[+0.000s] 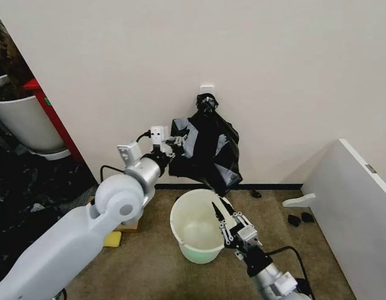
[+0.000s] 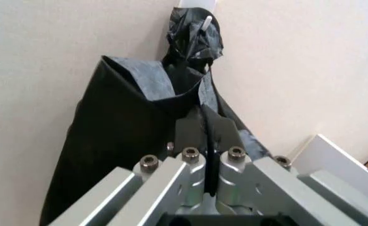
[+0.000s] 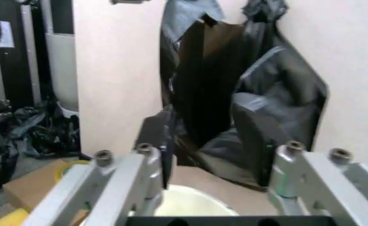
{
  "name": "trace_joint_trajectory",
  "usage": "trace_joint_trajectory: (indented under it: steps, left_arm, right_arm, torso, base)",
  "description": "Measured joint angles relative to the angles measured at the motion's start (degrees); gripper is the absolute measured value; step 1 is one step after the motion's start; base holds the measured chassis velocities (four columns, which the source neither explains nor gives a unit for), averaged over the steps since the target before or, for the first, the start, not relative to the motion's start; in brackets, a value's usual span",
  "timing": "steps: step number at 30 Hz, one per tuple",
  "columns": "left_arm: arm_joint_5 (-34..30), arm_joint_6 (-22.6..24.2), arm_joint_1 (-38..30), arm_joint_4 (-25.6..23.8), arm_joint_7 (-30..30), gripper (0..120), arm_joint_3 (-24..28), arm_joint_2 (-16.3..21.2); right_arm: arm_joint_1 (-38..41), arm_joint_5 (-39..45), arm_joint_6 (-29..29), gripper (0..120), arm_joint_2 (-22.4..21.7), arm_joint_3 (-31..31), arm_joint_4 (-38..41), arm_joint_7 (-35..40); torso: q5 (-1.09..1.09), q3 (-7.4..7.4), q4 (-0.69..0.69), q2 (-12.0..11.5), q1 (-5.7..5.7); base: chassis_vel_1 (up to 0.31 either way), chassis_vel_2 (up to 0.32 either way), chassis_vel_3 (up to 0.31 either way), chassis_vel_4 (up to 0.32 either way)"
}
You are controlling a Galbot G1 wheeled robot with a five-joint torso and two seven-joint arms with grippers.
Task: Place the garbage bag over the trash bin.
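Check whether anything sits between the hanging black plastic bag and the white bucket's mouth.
Nothing lies between them, but the glossy black plastic garbage bag, pinched by the left gripper, hangs from a wall hook. The open right gripper hovers over the cream-white bucket.

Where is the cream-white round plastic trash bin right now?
In the head view, the cream-white round plastic trash bin stands on the carpet near the wall, below the hanging black bags, with the right gripper over its rim.

Glossy black garbage bag [image 1: 208, 147] against cream wall [image 1: 274, 69], cream-white trash bin [image 1: 199, 234] with pale green base, brown carpet [image 1: 155, 269].
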Motion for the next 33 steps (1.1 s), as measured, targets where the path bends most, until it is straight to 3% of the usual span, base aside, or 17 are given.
trace_joint_trajectory:
  steps: [9, 11, 12, 14, 17, 18, 21, 25, 33]
  left_arm:
    - [2.75, -0.68, 2.34, -0.93, 1.40, 0, -0.60, 0.39]
    - [3.68, -0.87, 2.44, -1.55, 2.14, 0, -0.23, 1.35]
    - [3.68, -0.87, 2.44, -1.55, 2.14, 0, -0.23, 1.35]
    - [3.81, -0.89, 2.68, -1.85, 2.40, 0, -0.25, 2.08]
    - [3.80, -0.94, 3.31, -1.68, 2.64, 0, -0.35, 2.77]
    - [3.80, -0.94, 3.31, -1.68, 2.64, 0, -0.35, 2.77]
    - [3.81, -0.95, 3.42, -1.60, 2.96, 0, -0.38, 2.86]
    - [4.10, -0.95, 3.98, -1.85, 3.21, 0, -0.47, 2.95]
    - [4.93, -0.95, 5.69, -2.51, 3.63, 0, -1.32, 3.05]
  right_arm:
    - [-1.09, 10.29, -7.22, 65, -3.33, 4.16, 7.18, 4.20]
    - [3.45, 19.45, -13.22, 77, -7.25, 6.83, 9.47, 6.10]
    - [3.45, 19.45, -13.22, 77, -7.25, 6.83, 9.47, 6.10]
    - [8.32, 26.62, -18.54, 85, -10.84, 7.46, 10.82, 7.29]
    - [16.77, 36.47, -26.77, 97, -14.61, 3.36, 10.66, 8.81]
    - [16.77, 36.47, -26.77, 97, -14.61, 3.36, 10.66, 8.81]
    - [27.85, 41.09, -30.86, 100, -16.42, -4.46, 5.90, 11.73]
    - [36.41, 45.25, -34.09, 100, -16.61, -9.96, 1.85, 14.56]
    - [45.10, 49.90, -40.11, 99, -15.71, -16.38, -4.58, 19.57]
  torso:
    - [0.00, 0.00, -0.01, 0.00, 0.00]
    - [0.02, 0.01, 0.00, 0.00, 0.00]
    - [0.02, 0.01, 0.00, 0.00, 0.00]
    - [0.01, 0.01, -0.01, 0.00, 0.00]
    - [0.00, 0.01, 0.00, 0.00, 0.01]
    - [0.00, 0.01, 0.00, 0.00, 0.01]
    - [0.01, 0.01, 0.00, 0.00, 0.01]
    - [0.01, 0.01, 0.02, -0.01, 0.01]
    - [-0.01, 0.01, -0.01, 0.00, 0.01]
  base:
    - [0.000, 0.000, 0.000, 0.000]
    - [0.000, 0.000, 0.000, 0.000]
    - [0.000, 0.000, 0.000, 0.000]
    - [0.000, 0.000, 0.000, 0.000]
    - [0.000, 0.000, 0.000, 0.000]
    - [0.000, 0.000, 0.000, 0.000]
    - [0.000, 0.000, 0.000, 0.000]
    - [0.000, 0.000, 0.000, 0.000]
    - [0.000, 0.000, 0.000, 0.000]
